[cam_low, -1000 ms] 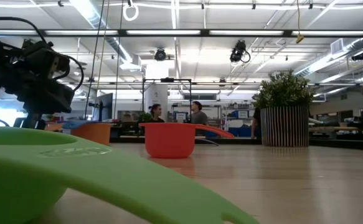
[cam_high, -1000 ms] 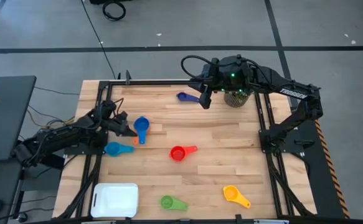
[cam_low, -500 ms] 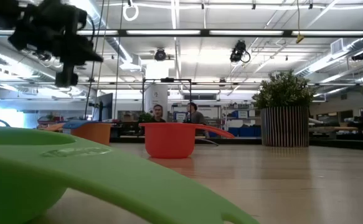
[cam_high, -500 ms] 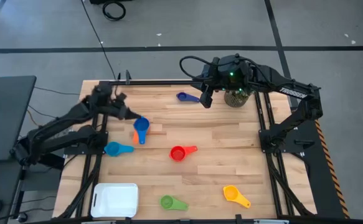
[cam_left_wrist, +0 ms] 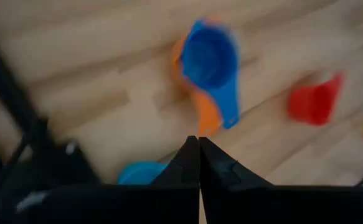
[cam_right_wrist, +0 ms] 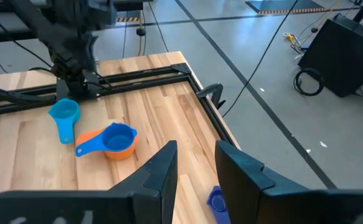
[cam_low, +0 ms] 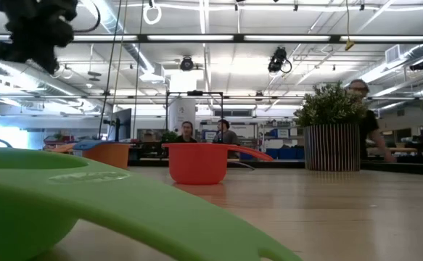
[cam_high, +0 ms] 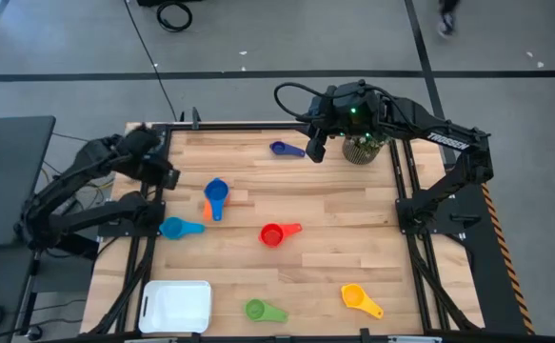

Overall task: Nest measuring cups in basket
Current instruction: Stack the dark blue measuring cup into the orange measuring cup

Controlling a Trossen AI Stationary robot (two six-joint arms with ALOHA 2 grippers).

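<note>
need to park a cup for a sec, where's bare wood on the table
Free: the stretch between the red cup and the right rail, and the strip between the basket and the light blue cup. Crowded: around the blue cup nested in the orange cup, and the front edge by the green cup and yellow cup.

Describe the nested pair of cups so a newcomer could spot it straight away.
Start at the wooden table seen from above and go to its left half, just inboard of the left gripper. There a blue cup sits inside an orange cup. It is the only stacked pair; the light blue cup and red cup nearby lie alone.
</note>
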